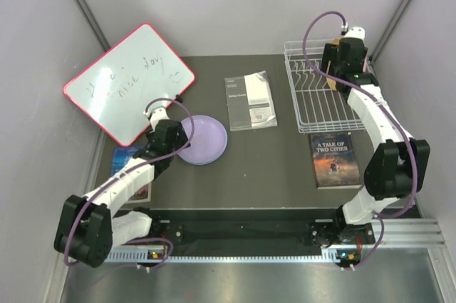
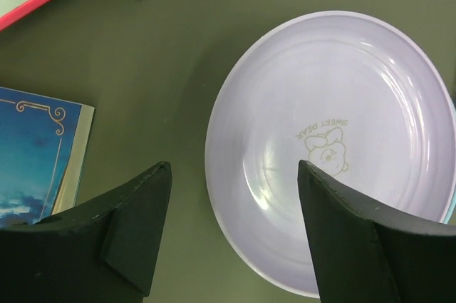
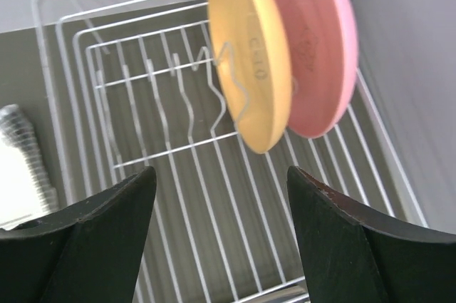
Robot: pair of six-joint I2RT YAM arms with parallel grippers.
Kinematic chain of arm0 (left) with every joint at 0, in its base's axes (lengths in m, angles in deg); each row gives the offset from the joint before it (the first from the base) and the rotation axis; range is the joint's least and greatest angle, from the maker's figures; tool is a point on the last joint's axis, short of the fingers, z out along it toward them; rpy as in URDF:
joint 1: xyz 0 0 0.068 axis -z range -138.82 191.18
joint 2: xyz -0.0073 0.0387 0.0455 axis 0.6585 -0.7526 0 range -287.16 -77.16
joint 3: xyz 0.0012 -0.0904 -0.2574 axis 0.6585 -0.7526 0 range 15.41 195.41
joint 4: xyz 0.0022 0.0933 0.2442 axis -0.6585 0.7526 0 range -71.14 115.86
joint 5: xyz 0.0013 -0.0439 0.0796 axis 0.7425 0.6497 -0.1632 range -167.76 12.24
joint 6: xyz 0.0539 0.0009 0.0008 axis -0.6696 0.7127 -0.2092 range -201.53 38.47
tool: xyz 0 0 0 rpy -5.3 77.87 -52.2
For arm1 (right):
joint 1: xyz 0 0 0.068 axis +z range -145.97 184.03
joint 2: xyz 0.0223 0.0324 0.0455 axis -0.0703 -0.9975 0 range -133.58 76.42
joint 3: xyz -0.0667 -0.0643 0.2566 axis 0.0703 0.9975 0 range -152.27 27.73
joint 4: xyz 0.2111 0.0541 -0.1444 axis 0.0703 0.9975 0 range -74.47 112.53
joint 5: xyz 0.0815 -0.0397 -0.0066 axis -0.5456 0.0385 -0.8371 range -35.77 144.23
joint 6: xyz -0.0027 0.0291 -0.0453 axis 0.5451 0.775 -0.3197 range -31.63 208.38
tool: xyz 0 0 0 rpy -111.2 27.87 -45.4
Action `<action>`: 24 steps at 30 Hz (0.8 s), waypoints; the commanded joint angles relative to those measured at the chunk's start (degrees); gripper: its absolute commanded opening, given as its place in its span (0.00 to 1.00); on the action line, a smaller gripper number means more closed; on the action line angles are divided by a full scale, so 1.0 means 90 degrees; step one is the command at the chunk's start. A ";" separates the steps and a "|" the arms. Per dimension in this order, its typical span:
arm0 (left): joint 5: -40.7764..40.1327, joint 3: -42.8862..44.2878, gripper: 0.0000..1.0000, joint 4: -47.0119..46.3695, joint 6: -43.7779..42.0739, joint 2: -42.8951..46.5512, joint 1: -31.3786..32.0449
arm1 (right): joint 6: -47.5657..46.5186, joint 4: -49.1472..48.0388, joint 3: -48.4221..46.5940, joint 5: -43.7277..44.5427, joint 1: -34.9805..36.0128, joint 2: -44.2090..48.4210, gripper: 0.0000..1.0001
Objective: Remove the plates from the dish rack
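Observation:
The lavender plate (image 1: 205, 140) lies flat on the table at centre left; in the left wrist view (image 2: 335, 139) it shows a small bear print. A light blue sliver (image 2: 451, 212) peeks out under its right rim. My left gripper (image 1: 178, 139) (image 2: 234, 165) is open and empty, its fingers straddling the plate's left rim from above. The white wire dish rack (image 1: 313, 114) (image 3: 178, 175) stands at the back right. The orange plate (image 3: 251, 53) and the pink plate (image 3: 317, 46) stand upright in it, side by side. My right gripper (image 1: 333, 71) (image 3: 221, 171) is open and empty above the rack's grid, short of the orange plate.
A red-framed whiteboard (image 1: 128, 82) lies at the back left. A white booklet (image 1: 251, 101) lies mid-table. A book (image 1: 333, 159) lies in front of the rack. A blue book (image 1: 132, 157) (image 2: 35, 153) lies beside the left arm. Grey walls close in both sides.

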 commanded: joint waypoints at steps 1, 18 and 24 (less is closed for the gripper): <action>0.0107 0.0386 0.77 -0.0150 -0.0192 0.0314 -0.0019 | -0.0435 -0.0292 -0.0595 0.0633 -0.0161 -0.0335 0.75; 0.1992 0.0778 0.77 -0.1283 -0.0691 0.0071 -0.0019 | -0.1577 -0.0175 -0.2412 0.1932 -0.0308 -0.2572 0.49; 0.1836 0.0690 0.77 -0.1322 -0.0681 -0.0027 -0.0019 | -0.1773 -0.0321 -0.2550 0.2157 -0.0269 -0.2817 0.19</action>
